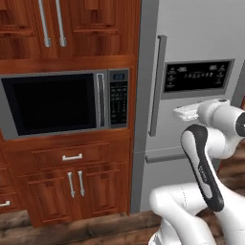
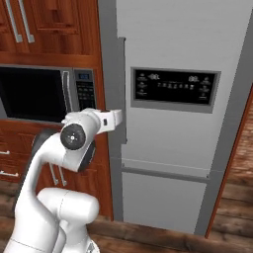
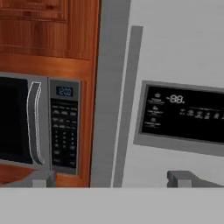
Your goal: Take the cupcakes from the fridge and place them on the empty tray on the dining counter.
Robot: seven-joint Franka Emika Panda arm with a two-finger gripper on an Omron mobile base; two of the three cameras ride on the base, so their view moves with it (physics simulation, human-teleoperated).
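Observation:
The fridge (image 1: 191,33) (image 2: 183,39) (image 3: 175,43) stands grey and tall with its door shut, so the cupcakes are hidden. A black dispenser panel (image 1: 197,76) (image 2: 174,89) (image 3: 183,113) sits on the door. The long vertical handle (image 1: 157,86) (image 2: 122,89) (image 3: 127,105) runs along the door's left edge. My gripper (image 3: 113,179) is open, with its fingertips (image 3: 41,178) wide apart and nothing between them. It faces the handle from a short way off, without touching it. The tray and the dining counter are out of view.
A black-windowed microwave (image 1: 52,103) (image 2: 34,94) (image 3: 26,122) is built into reddish wooden cabinets (image 1: 72,182) left of the fridge. More cabinet doors (image 1: 52,24) hang above it. A wooden floor (image 1: 72,229) lies below.

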